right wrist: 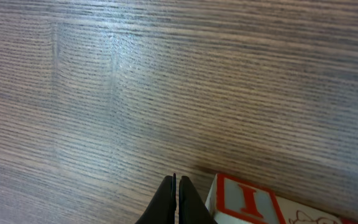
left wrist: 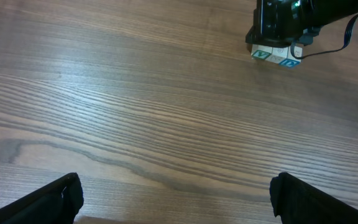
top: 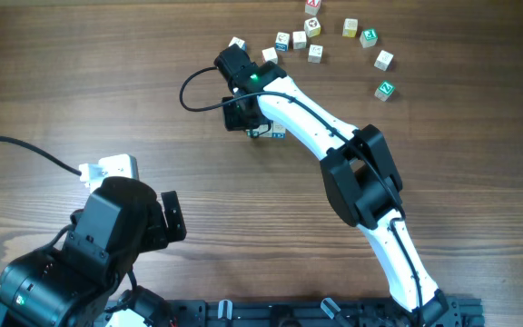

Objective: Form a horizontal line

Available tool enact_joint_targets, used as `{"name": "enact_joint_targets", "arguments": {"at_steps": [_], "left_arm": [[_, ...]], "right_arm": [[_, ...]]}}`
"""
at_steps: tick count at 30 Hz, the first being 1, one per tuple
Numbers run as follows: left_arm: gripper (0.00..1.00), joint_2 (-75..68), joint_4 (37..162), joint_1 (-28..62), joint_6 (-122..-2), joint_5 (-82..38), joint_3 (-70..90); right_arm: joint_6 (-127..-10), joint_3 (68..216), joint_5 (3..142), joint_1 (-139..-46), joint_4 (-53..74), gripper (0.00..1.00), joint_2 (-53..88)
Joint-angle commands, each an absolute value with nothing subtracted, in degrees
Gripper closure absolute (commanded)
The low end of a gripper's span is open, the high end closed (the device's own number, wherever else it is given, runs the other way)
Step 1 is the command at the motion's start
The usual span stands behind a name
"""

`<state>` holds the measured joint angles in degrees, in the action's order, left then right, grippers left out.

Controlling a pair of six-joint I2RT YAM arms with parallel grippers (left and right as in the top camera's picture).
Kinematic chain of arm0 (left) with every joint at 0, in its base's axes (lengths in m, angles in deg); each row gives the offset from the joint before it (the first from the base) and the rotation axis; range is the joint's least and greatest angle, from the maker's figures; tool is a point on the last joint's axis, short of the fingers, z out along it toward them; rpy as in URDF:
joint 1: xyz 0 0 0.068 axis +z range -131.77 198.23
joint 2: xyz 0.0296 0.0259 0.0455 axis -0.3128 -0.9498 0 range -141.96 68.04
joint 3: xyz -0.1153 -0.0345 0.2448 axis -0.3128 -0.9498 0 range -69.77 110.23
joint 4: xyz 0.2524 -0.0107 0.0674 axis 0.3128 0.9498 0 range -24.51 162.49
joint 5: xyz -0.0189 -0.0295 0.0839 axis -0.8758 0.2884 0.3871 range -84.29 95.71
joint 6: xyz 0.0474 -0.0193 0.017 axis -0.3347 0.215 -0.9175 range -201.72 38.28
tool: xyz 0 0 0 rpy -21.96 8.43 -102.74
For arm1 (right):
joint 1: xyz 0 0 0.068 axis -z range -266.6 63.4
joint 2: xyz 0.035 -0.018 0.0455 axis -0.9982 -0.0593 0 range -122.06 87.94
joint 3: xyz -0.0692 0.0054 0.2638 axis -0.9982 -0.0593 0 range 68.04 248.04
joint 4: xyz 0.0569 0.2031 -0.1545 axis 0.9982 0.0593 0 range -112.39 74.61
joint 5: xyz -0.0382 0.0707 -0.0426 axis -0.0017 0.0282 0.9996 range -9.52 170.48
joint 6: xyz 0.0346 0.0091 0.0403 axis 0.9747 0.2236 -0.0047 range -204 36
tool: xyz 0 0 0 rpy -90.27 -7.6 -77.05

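Nearest the base, the black left gripper (left wrist: pixel 176 186) hangs over bare brown wooden table (top: pixel 107 91) with its jaws spread wide and nothing between them, well apart from the work. Further out, the white right arm reaches across the table, and its black right gripper (right wrist: pixel 176 180) sits low with its jaws pressed together, empty. Just beside its tips lies a white cube with a red letter (right wrist: pixel 247 199); touching or a hair apart cannot be told. This cube looks to belong to the horizontal line (left wrist: pixel 276 56), the short row of small white cubes with teal and blue marks lying directly under that gripper. Two side faces show from the left wrist; the rest is hidden by the gripper body. Beyond it, a scatter of loose white letter cubes (top: pixel 315 53) lies near the far edge. The risk seems to be a nudge: closed tips sliding sideways or lifting off at an angle could catch a corner, twisting one cube and opening a gap.
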<state>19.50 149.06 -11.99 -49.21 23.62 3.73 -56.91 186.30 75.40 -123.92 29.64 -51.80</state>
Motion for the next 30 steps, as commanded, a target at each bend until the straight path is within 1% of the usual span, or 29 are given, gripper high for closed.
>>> {"name": "enact_joint_targets", "arguments": {"at_steps": [1, 10, 17, 22, 30], "left_arm": [[0.0, 19.61, 148.93, -11.64, -48.22, 23.32, 3.51], [0.0, 19.61, 148.93, -11.64, -48.22, 23.32, 3.51], [0.0, 19.61, 148.93, -11.64, -48.22, 23.32, 3.51], [0.0, 19.61, 148.93, -11.64, -48.22, 23.32, 3.51], [0.0, 19.61, 148.93, -11.64, -48.22, 23.32, 3.51]], "right_arm": [[-57.89, 187.31, 76.14, -124.1, 29.29, 0.96, -52.63], [-57.26, 187.28, 76.18, -124.1, 31.65, 0.95, -52.63], [-58.53, 187.48, 73.91, -124.1, 29.51, 0.95, -52.43], [-58.18, 191.55, 73.8, -124.07, 30.12, 0.95, -50.97], [-46.29, 192.14, 88.95, -121.43, 38.86, 0.95, -42.2]]}}
